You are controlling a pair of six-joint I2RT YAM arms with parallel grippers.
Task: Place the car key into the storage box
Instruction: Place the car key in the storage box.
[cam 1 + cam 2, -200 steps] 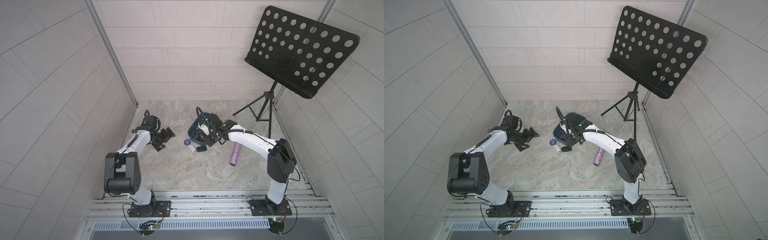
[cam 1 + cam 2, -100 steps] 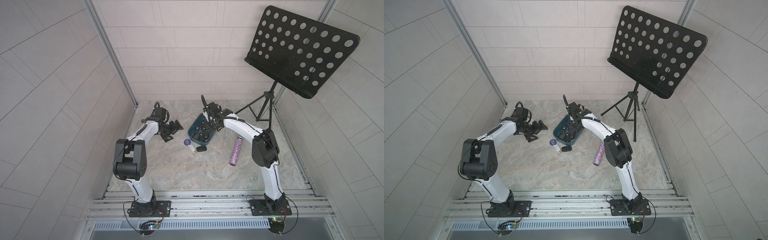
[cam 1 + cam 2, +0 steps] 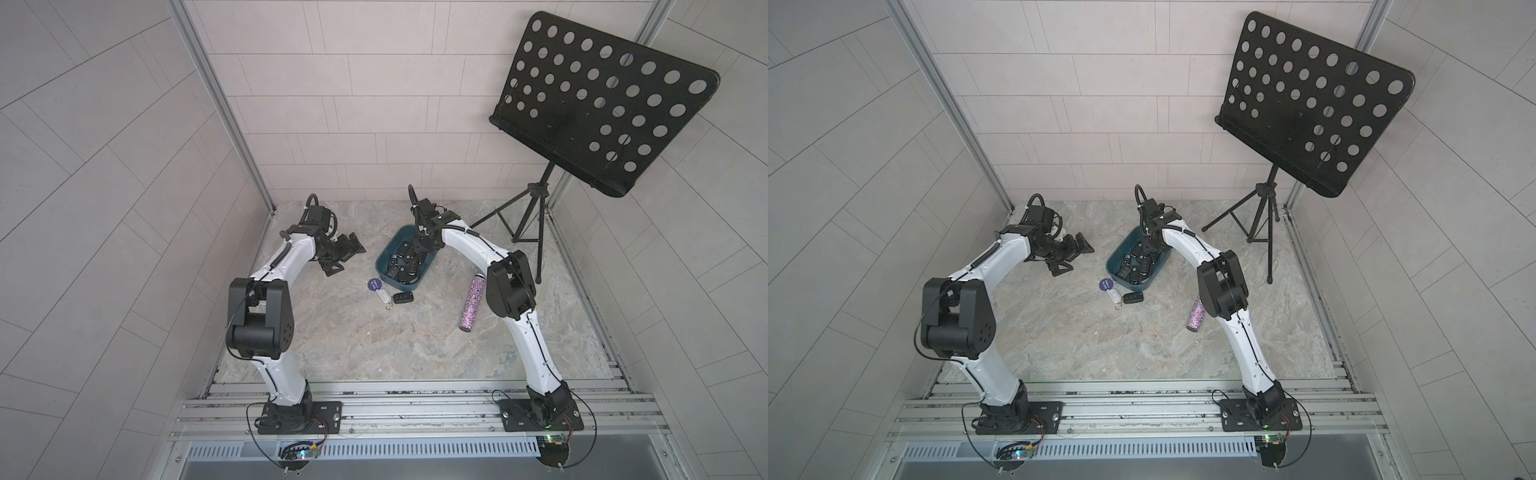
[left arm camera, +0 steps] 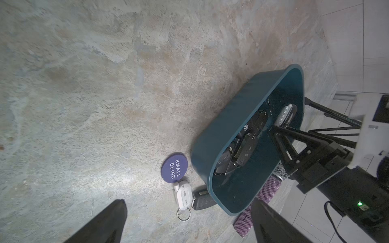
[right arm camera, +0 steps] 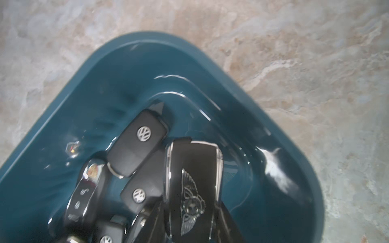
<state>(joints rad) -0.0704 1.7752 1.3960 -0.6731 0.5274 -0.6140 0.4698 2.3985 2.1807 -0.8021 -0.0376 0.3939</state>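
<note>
Tiled enclosure with a marbled stone-look tabletop [image 3: 374, 345]; black perforated music stand [image 3: 602, 104] at the upper right of both top views. Item, storage box [image 3: 383, 254]: dark teal tub at the centre of the table, already holding several black key fobs [image 5: 137, 143] heaped toward one end. Item, car key [image 5: 193, 189]: black fob with chrome edges and a winged badge, pinched between the narrowly set jaws of the right gripper [image 3: 420, 246], which reaches down inside the box's rim; whether the fob touches the box floor or the other fobs cannot be told. Item, left gripper [image 3: 344, 257]: left of the box and apart from it, jaws spread wide, holding nothing. Loose on the table just below the box in a top view: one further black fob [image 3: 404, 297], a white tag with a ring [image 3: 384, 296], a purple disc marked SMALL BLIND [image 4: 174, 169]; to the right, a purple glitter cylinder [image 3: 471, 305]. Status, judged: carry to the box done, key within the walls; release and withdrawal of the right arm outstanding. Whether the loose fob also counts is unclear.
</note>
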